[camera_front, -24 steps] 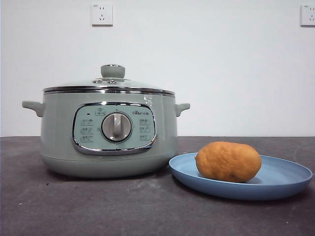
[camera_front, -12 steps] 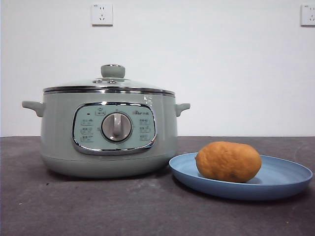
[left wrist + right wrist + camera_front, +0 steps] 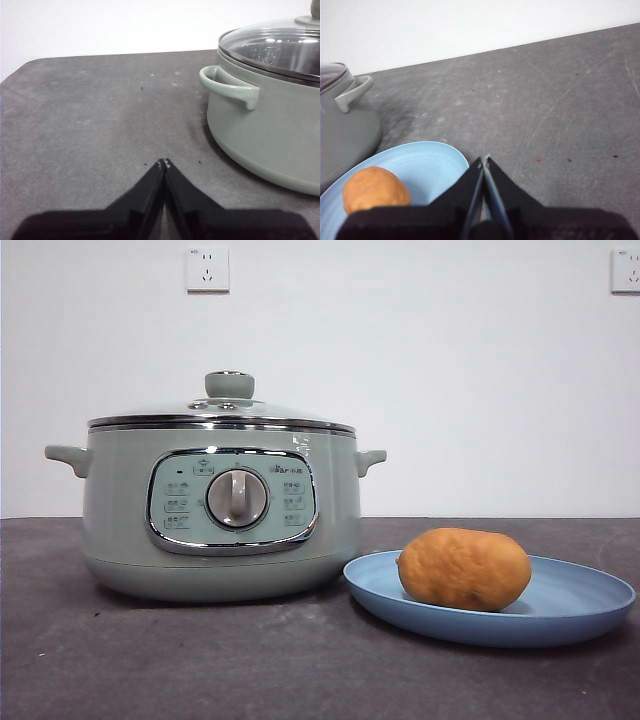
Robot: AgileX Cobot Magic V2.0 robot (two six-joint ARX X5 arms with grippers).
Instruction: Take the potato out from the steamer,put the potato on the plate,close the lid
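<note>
1. Steamer, a wide sage-green electric pot with chrome-framed panel and round grey dial, stands on the dark grey table.
2. Its round clear glass lid, steel-rimmed with a green knob, sits closed on the steamer.
3. An orange-brown oval potato lies on the shallow light-blue round plate, just beside the steamer.
4. Left gripper hangs near the steamer's side handle, jaws pressed together, holding nothing.
5. Right gripper hangs at the plate's edge, away from the steamer, jaws closed and empty.
</note>
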